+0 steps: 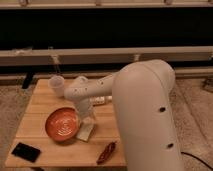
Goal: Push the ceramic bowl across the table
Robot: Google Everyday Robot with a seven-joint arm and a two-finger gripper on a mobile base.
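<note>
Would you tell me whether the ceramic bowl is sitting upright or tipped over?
Upright: the ceramic bowl rests on the table, its inside facing up. The gripper is beside its right rim.

Pale matt wooden planks are seen on the table (pixel 40 102); the ceramic bowl (pixel 62 124) looks glazed; the gripper (pixel 86 119), beside it, appears smooth white plastic.

Single view, high, looking steeply down over the robot's own arm (pixel 145 115) onto the bench (pixel 42 102). It faces a dark wall beyond the bench. The arm fills the right foreground, close; the pincer (pixel 86 119) hangs over the bench's middle.
</note>
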